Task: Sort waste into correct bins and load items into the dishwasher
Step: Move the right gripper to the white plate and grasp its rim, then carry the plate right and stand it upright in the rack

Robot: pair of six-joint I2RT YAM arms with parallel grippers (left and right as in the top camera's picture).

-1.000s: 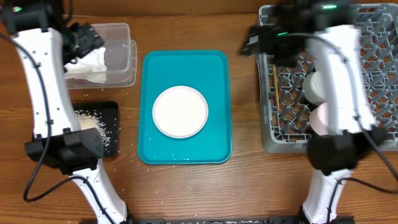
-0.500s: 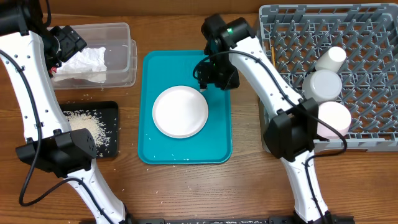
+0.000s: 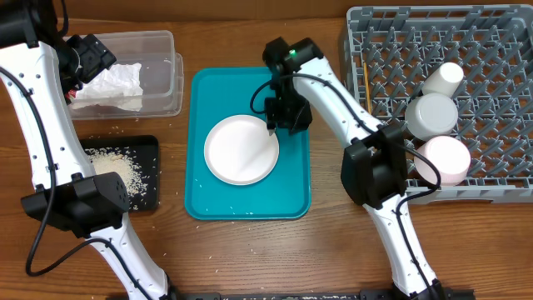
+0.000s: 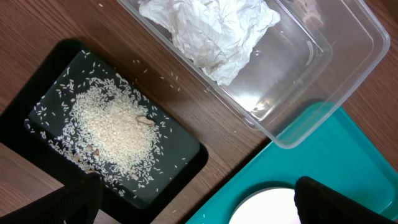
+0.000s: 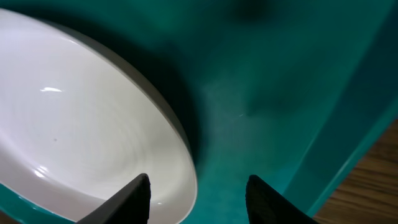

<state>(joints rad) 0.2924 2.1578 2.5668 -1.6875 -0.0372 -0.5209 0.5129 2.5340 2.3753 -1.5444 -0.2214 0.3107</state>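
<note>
Teal tray [image 3: 250, 204]: white plate [image 3: 240, 152] at centre, right gripper [image 3: 273, 127] over its upper-right rim. Clear tub [image 3: 162, 42]: crumpled napkin [image 3: 112, 83]. Black tray [image 3: 148, 150]: rice [image 3: 112, 167]. Grey rack [image 3: 500, 33]: cup [image 3: 441, 79], grey bowl [image 3: 431, 114], pink bowl [image 3: 445, 160], chopsticks [image 3: 365, 83].

- Crumpled white napkin [image 3: 112, 83] in the clear tub [image 3: 162, 60]
- Rice grains [image 3: 117, 169] heaped in the black tray [image 3: 147, 147]
- White plate [image 3: 237, 154] flat on the teal tray [image 3: 291, 196]
- Greyish bowl [image 3: 431, 113], pinkish bowl [image 3: 447, 158], white cup [image 3: 441, 77] in the grey rack [image 3: 500, 50]; chopsticks [image 3: 365, 83] at its left side
</note>
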